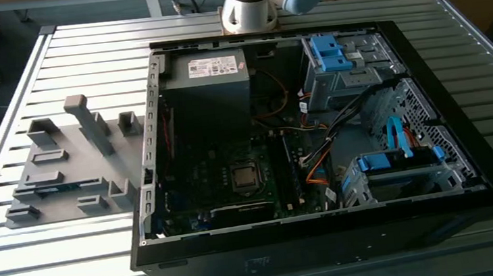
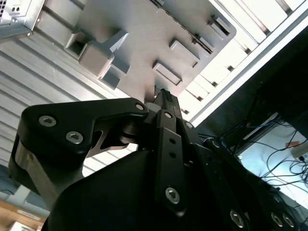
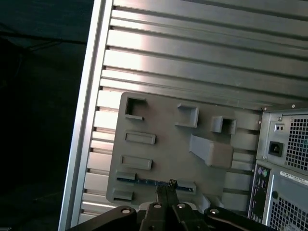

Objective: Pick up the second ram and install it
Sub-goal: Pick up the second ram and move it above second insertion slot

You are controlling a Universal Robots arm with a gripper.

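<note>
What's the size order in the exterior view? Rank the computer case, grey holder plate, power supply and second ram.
Largest first:
computer case
grey holder plate
power supply
second ram, only a thin strip showing

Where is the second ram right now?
The second ram sits in the grey holder on the exterior view's left of the open computer case; in the first wrist view the gripper hangs above it.
</note>
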